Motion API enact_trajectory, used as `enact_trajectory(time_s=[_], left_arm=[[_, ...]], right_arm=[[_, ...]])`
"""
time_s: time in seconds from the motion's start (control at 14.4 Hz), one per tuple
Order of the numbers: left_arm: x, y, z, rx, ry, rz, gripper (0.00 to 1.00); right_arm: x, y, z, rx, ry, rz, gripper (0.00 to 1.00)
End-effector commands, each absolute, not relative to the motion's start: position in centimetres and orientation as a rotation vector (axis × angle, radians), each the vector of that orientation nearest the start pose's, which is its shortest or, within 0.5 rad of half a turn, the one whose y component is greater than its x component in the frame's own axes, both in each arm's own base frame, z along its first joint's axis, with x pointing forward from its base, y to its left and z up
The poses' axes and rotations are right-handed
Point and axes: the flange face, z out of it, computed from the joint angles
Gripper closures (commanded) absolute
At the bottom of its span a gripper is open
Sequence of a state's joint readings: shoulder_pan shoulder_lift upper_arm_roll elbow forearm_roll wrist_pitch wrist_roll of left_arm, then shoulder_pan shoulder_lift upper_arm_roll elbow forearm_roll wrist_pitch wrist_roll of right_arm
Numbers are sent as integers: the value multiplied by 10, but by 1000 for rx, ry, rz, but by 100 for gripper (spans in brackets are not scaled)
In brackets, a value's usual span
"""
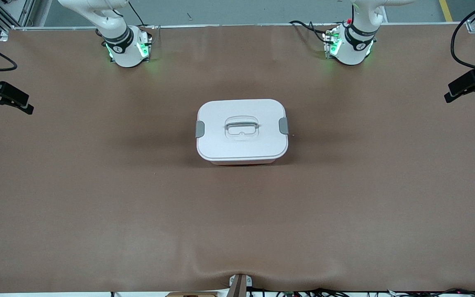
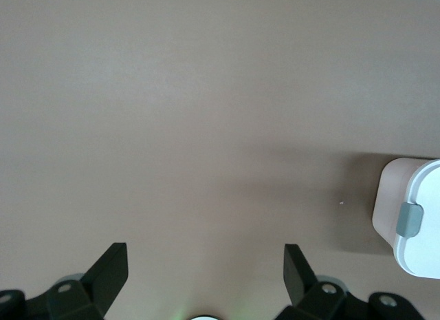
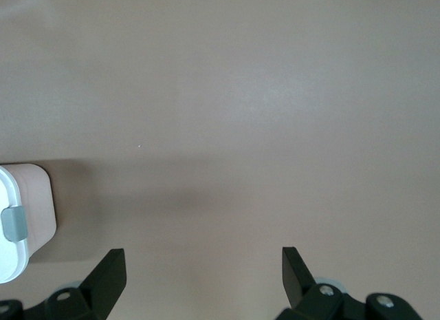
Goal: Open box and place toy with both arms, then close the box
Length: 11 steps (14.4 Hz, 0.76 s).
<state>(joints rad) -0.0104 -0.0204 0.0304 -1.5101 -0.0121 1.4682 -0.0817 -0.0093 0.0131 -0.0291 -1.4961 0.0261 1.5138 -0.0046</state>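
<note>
The box (image 1: 242, 131) stands in the middle of the brown table with its white lid on and a grey clip at each end. The toy is out of view. The arms' bases and grippers show in the front view, the left arm (image 1: 351, 45) and the right arm (image 1: 126, 45). My left gripper (image 2: 205, 263) is open and empty, high over bare table, with the box's end and one clip (image 2: 411, 220) off to one side. My right gripper (image 3: 203, 265) is open and empty over bare table, with the box's other end (image 3: 24, 217) at the edge of that view.
My black grippers hang over both ends of the table, one at the right arm's end (image 1: 4, 99) and one at the left arm's end (image 1: 472, 84). A small mount (image 1: 239, 284) sits at the table edge nearest the front camera. Cables run along the edges.
</note>
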Motion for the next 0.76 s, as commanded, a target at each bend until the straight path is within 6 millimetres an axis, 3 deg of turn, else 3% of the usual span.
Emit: enact_trajectory(time_s=[0.0, 0.69], left_arm=[[539, 16, 658, -3138, -149, 31, 0], [539, 15, 660, -3137, -161, 24, 0]], right_arm=[[554, -21, 653, -3129, 68, -17, 0], [554, -20, 653, -3129, 66, -17, 0]])
